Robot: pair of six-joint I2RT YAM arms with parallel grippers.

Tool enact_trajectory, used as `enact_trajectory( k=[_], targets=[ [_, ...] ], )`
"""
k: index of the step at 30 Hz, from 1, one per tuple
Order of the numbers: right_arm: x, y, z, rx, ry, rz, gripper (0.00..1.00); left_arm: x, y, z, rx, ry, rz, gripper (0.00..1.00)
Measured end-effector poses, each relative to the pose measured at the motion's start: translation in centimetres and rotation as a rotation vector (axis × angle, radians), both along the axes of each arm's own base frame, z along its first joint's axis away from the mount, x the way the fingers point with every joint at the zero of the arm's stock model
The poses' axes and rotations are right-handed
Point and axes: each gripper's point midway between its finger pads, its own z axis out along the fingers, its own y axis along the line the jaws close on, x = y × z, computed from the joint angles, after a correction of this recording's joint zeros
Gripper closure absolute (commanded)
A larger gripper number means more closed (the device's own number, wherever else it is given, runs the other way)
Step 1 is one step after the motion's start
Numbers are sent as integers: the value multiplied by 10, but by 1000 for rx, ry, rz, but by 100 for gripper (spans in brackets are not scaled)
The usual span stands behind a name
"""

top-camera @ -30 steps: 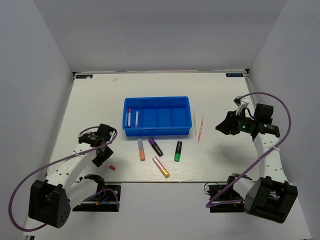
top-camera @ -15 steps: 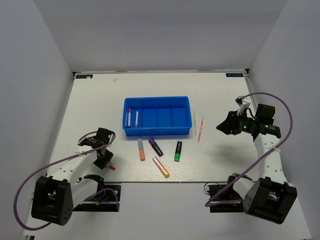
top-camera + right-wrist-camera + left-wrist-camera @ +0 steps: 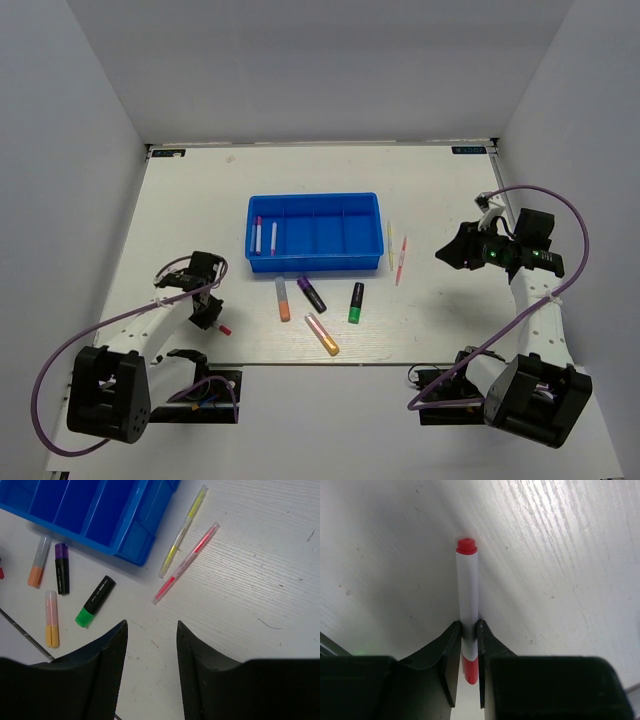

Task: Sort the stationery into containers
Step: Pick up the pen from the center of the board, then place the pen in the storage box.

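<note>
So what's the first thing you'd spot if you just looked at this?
The bright blue tray in the middle of the white table jumps out first, with three slim pale pens lying in its left-end compartment. Just in front lie an orange highlighter, purple highlighter, green highlighter and pink highlighter. Near the table's front left, the left arm's jaws are pinched shut on a white pen with red ends.

We see a white table [image 3: 200, 200] with faint wood grain, boxed in by plain pale grey walls: back wall [image 3: 320, 70], left wall [image 3: 60, 150], right wall [image 3: 590, 120]. Small dark labels [image 3: 170, 153] sit at its two far corners. Light is even and soft, shadows weak.
</note>
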Motion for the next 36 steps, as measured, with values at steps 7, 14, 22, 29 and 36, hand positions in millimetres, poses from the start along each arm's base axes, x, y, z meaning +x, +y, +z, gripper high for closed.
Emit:
enact_trajectory(
  k=[7,14,22,29,36],
  targets=[
    [0,-2,0,5,0,-6,52,8,-3,5,-10,-12,-56,100],
    [0,-1,2,16,-2,-4,52,16,-16,17,-26,-18,-163,100],
    [-2,0,2,25,0,4,22,55,-43,67,-68,-155,-297,100],
    [-3,1,2,28,3,10,35,124,-93,140,-62,-260,-555,100],
    [-3,2,-1,38,18,14,33,217,-149,208,0,-376,-798,100]
  ],
)
